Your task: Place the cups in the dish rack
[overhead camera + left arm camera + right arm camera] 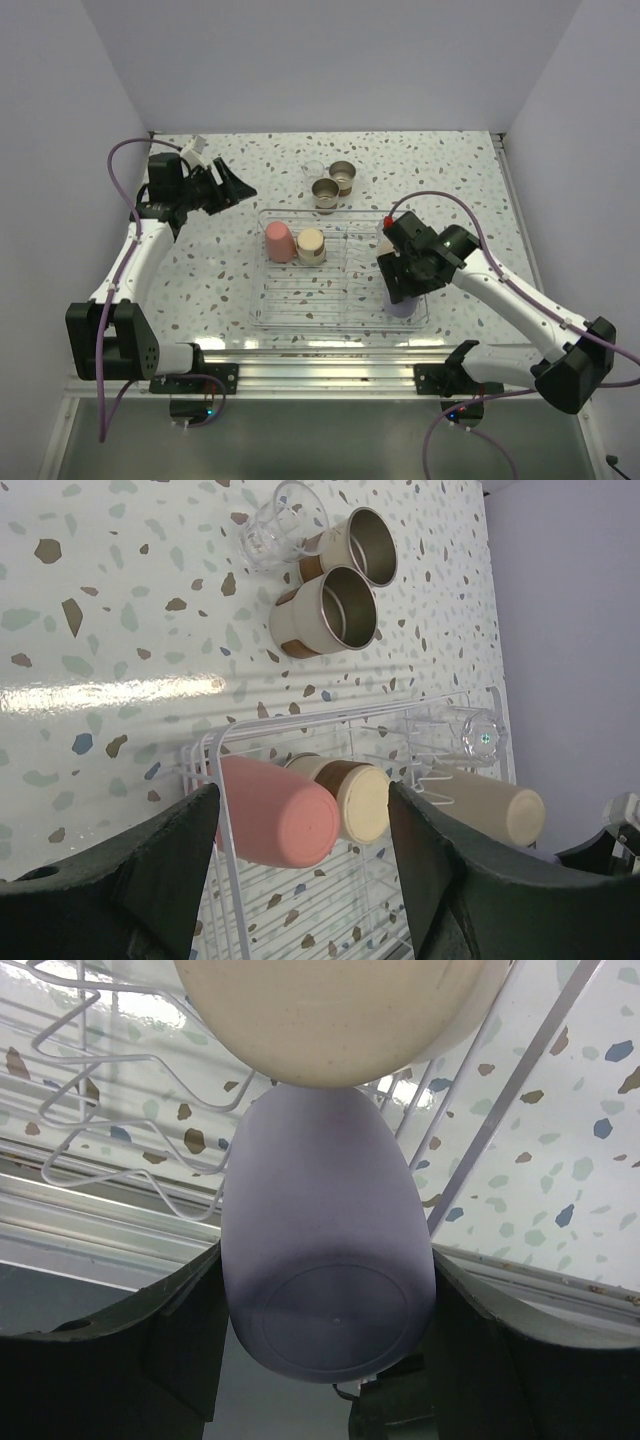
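Five cups in or at the rack, three to go

The right gripper [325, 1256] is clamped on the upside-down lavender cup [325, 1330] at the near right corner of the dish rack [262, 300], just beside the beige cup [340, 1010] lying at that end. Whether the lavender one rests on the rack floor I cannot tell. Over on the left side of the rack sit the coral-pink cup [275, 820] and a tan-based steel cup [350, 795], side by side, and a clear cup [482, 735] shows at the far end beyond the beige one. On the table beyond the rack wait two steel cups [330, 615] [360, 545] and another clear cup [280, 525], bunched together. The left gripper [238, 188] hangs near that trio, fingers apart, holding nothing. So I'd call it a bit past halfway!
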Robot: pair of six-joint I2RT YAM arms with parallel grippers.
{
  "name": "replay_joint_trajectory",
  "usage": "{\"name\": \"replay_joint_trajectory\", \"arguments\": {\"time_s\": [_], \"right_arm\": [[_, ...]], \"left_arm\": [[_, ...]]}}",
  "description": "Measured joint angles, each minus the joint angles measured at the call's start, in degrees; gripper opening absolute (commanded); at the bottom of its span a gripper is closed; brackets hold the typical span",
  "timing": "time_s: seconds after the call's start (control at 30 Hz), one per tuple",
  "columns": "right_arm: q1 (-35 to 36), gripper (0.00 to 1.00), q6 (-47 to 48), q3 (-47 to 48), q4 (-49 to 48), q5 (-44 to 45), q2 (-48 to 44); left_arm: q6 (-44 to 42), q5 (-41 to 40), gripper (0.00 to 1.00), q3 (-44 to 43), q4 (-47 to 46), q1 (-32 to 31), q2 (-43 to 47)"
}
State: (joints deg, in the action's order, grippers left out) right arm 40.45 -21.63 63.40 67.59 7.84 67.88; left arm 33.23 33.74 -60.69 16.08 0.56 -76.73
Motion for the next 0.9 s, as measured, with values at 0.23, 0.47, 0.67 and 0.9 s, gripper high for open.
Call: {"name": "replay_joint_trajectory", "arguments": {"time_s": [0.23,0.47,0.67,0.9], "right_arm": [[0.02,0.00,-0.46,-1.14,-0.13,1.20,0.98],[0.04,0.00,-0.85,-1.95,-1.18,1.99,2.38],[0.07,0.34,-0.81,-1.95,-1.36,2.10,3.34],[1.16,0.94,-0.90,-1.95,-1.33,2.12,3.41]], "left_arm": [[-0.07,-0.17,0.71,0.02,0.22,0.00,0.02],[-0.13,-0.63,0.71,0.02,0.50,0.00,0.04],[-0.68,-1.03,0.71,0.02,1.14,0.00,0.04],[-1.38,-1.05,0.71,0.02,1.46,0.00,0.04]]}}
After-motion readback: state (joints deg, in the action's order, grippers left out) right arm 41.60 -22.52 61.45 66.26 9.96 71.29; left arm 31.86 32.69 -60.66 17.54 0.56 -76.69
